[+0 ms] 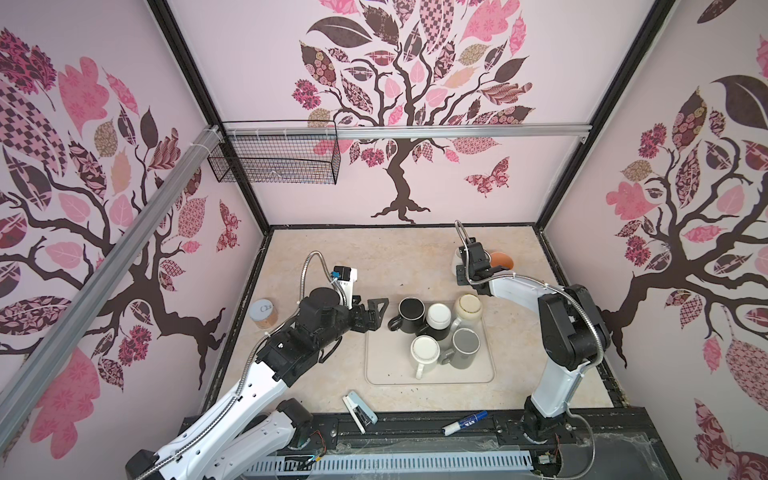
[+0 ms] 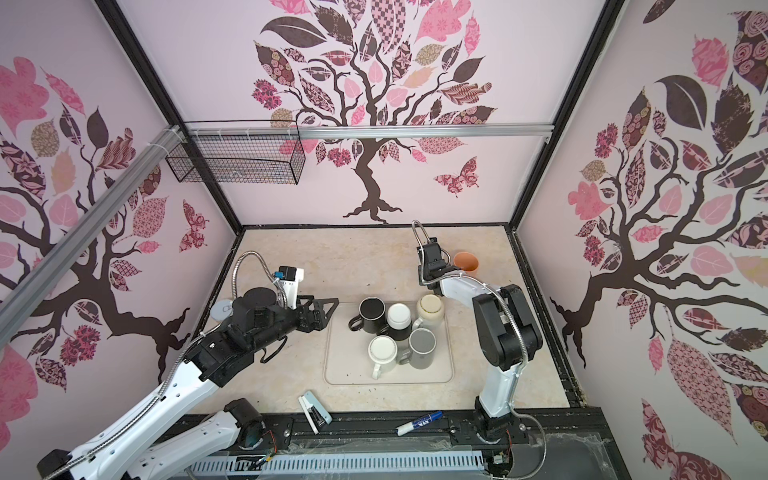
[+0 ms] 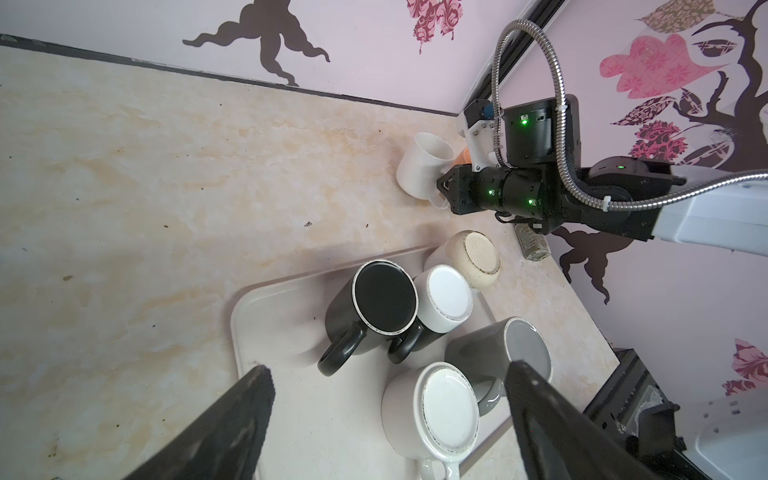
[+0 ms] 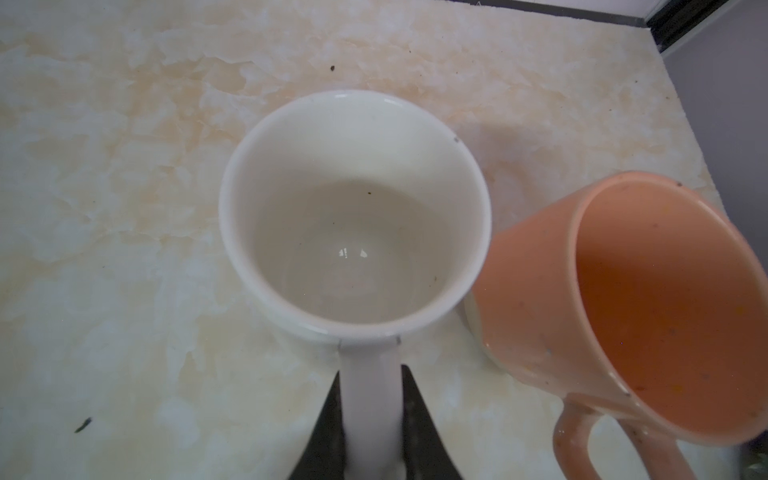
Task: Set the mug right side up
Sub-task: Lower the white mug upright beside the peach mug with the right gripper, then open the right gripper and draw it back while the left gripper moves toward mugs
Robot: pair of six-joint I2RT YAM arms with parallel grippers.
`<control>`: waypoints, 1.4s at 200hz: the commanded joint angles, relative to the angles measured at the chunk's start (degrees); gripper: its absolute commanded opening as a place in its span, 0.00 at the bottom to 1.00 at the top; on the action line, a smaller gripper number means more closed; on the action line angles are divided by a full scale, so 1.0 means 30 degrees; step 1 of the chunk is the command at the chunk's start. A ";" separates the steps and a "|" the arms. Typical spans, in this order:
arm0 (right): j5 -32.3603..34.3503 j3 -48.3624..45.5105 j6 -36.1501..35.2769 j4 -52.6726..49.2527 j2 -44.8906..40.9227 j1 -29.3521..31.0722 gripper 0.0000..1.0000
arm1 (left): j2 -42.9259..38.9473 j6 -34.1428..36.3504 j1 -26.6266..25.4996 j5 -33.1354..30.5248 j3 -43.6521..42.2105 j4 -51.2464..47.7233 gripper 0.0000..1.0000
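mugs (image 1: 424, 351) on tray (image 1: 386, 376), far mug (image 4: 353, 216) beside cup (image 4: 648, 299), stapler (image 1: 359, 411) in front

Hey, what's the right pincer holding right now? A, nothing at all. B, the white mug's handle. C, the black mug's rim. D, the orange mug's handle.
B: in the right wrist view the right pincer is shut on the handle of the upright white mug, while the orange mug beside it is not gripped.
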 commanded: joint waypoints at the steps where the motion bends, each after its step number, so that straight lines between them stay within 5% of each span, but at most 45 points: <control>1: 0.0854 0.0263 -0.0090 0.1195 -0.0162 -0.0207 0.00 | -0.0431 -0.0108 0.0069 0.0093 -0.0710 0.0574 0.90; 101: 0.1088 -0.0832 0.0312 0.1112 -0.0722 -0.0293 0.00 | -0.0425 -0.0049 0.0054 0.0244 -0.0896 0.0668 0.91; 215: 0.0847 -0.1870 0.1738 0.0505 -0.3463 -0.0286 0.48 | -0.0395 -0.0307 0.0068 0.0266 -0.1218 0.0844 0.92; 248: 0.0495 -0.1981 0.2561 -0.0162 -0.5608 -0.0256 0.53 | -0.0472 -0.0308 0.0069 -0.0066 -0.1456 0.0862 0.90; 280: -0.2840 -0.2139 0.3642 -0.0418 -0.8163 0.0208 0.52 | 0.0243 -0.0409 0.0054 -0.0045 -0.1220 0.0877 0.86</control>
